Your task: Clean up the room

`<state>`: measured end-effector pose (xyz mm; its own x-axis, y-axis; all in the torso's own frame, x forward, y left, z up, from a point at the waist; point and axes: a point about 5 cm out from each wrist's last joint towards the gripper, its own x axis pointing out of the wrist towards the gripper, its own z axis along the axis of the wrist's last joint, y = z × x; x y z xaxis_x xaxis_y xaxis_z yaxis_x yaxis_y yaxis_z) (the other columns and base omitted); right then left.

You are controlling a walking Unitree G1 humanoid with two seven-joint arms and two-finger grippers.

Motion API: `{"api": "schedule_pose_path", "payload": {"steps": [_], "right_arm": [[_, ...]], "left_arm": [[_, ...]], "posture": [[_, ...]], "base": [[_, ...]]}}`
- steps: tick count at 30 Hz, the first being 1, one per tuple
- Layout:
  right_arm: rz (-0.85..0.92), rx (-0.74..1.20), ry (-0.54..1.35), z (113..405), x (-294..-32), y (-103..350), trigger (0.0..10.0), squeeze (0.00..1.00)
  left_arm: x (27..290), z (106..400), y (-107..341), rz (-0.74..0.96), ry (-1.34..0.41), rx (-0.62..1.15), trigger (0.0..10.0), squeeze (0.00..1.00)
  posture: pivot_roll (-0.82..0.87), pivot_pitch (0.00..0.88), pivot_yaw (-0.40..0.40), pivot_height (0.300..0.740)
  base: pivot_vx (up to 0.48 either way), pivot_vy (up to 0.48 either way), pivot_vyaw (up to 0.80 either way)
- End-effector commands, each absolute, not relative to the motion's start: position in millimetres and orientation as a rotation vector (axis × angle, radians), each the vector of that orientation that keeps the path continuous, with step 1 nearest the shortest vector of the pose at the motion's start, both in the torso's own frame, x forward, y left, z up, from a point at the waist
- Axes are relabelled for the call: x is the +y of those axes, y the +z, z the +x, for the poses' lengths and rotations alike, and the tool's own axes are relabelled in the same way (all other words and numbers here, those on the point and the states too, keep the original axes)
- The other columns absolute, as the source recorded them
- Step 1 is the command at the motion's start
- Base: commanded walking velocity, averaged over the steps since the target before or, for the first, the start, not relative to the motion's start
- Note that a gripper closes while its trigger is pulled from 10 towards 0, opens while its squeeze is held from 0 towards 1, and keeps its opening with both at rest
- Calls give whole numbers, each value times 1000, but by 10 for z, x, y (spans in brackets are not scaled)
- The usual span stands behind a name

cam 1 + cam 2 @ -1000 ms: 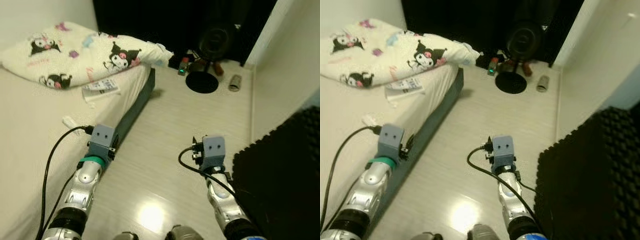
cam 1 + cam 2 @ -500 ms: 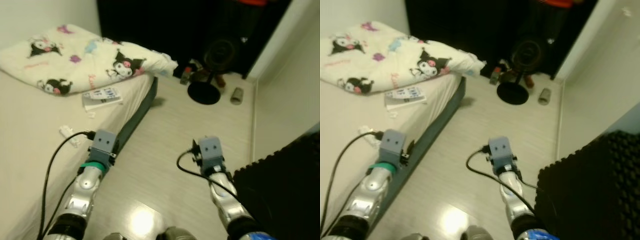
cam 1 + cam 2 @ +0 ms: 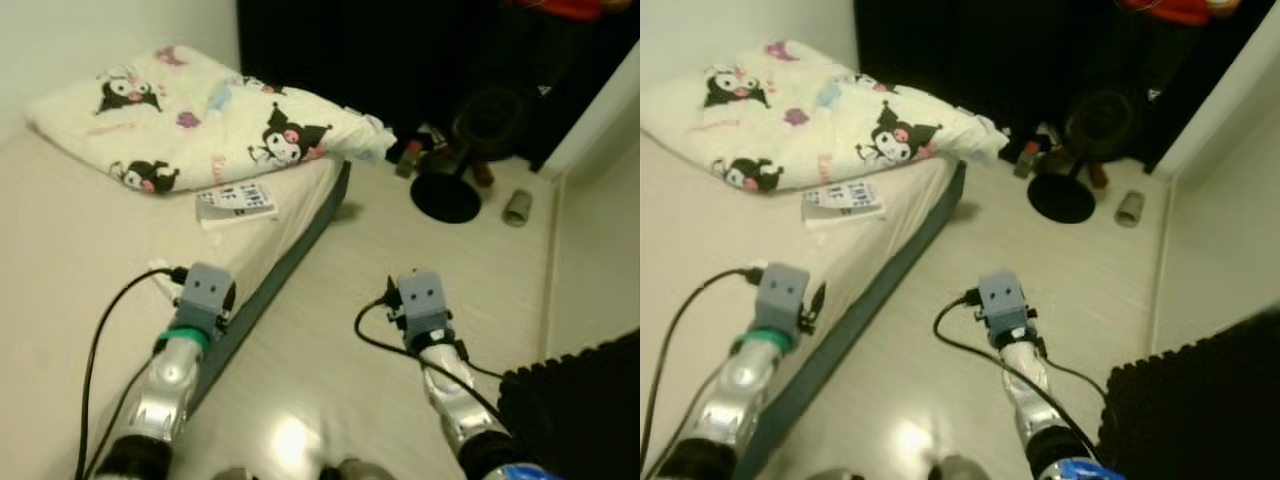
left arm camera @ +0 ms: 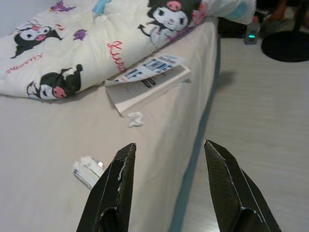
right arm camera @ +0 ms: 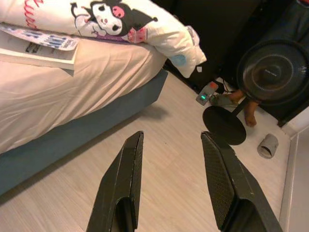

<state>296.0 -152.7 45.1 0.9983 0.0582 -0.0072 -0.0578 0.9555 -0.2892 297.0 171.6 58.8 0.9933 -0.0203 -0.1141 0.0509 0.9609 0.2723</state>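
Left gripper (image 4: 166, 186): jaws apart, empty, over the bed (image 4: 43, 154); crumpled wrapper (image 4: 88, 170) just beside its fingers, booklet (image 4: 147, 79) further ahead. Right gripper (image 5: 171, 186): jaws apart, empty, above the floor (image 5: 159, 159); fan (image 5: 270, 72) and fallen cup (image 5: 267, 145) well ahead.

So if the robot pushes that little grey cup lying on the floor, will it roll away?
Probably. The cup lies on its side on the smooth floor, so a nudge would likely set it rolling. It looks small and likely light. If it tapers, it may curve off rather than go straight, maybe toward the wall beside it.
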Motion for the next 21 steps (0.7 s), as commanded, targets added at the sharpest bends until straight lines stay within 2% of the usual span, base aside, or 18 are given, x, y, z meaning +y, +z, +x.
{"api": "schedule_pose_path", "payload": {"steps": [1, 21], "right_arm": [[-290, 7, 41, 2935, -1565, 421, 10000, 0], [-280, 12, 28, 2929, -1574, 411, 10000, 0]], "left_arm": [[1659, 2964, 561, 277, -57, 125, 10000, 0], [1631, 3001, 584, 274, -67, 121, 10000, 0]], "posture": [[-53, 24, -14, 735], [-67, 22, -4, 735]], "base": [[259, 0, 0], [257, 0, 0]]}}
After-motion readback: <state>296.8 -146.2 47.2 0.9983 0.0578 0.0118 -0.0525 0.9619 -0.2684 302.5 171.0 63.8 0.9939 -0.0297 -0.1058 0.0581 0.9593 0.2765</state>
